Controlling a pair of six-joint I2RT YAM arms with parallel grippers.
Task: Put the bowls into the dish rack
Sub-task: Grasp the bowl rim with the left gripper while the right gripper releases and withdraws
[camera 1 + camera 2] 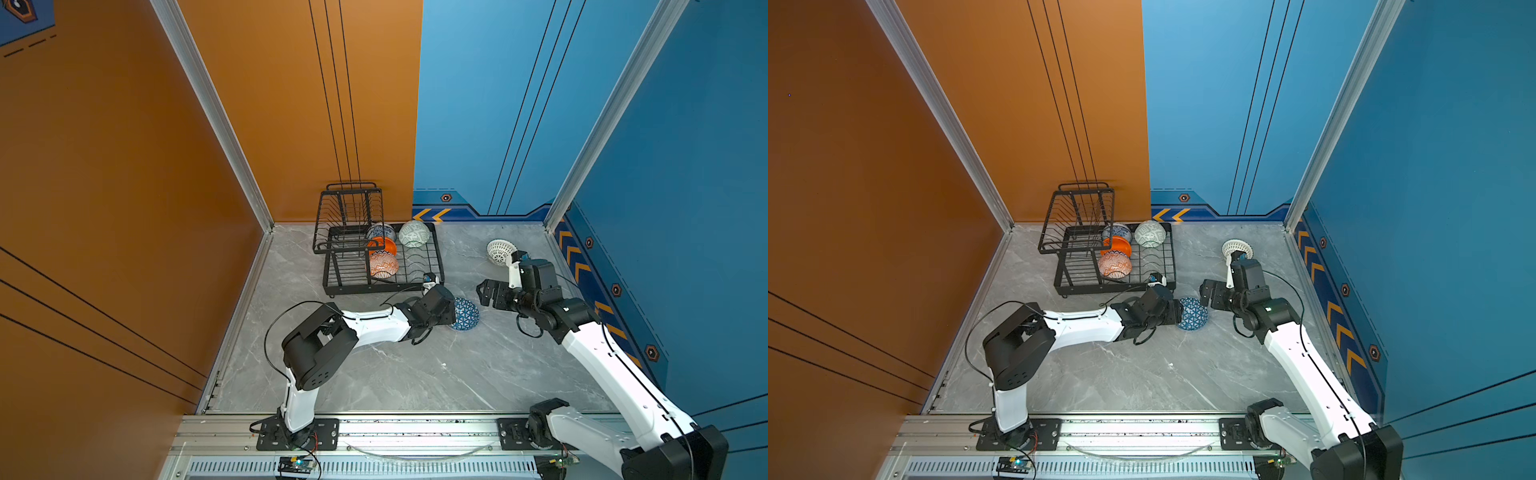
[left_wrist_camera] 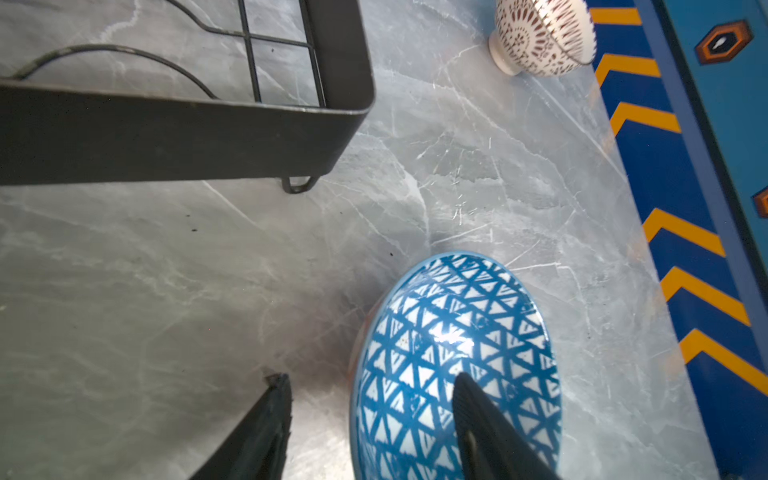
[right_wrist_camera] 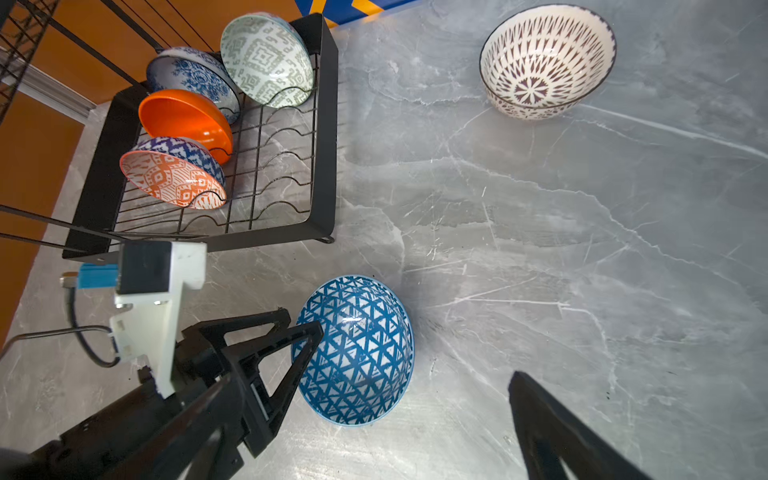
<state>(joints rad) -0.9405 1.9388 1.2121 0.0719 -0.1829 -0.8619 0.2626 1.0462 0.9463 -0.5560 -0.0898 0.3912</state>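
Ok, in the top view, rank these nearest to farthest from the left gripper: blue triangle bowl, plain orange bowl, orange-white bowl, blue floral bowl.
From the left gripper:
1. Blue triangle bowl, on the table at its fingertips.
2. Orange-white bowl, front of the dish rack row.
3. Plain orange bowl, middle of that row.
4. Blue floral bowl, back of that row.

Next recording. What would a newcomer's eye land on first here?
The blue triangle-patterned bowl on the marble table, just off the dish rack's near corner, with the left gripper's open jaws astride its rim. Then the plain orange bowl, brightest of four standing on edge in the rack's lower tray, and the white lattice bowl alone at the table's far right.
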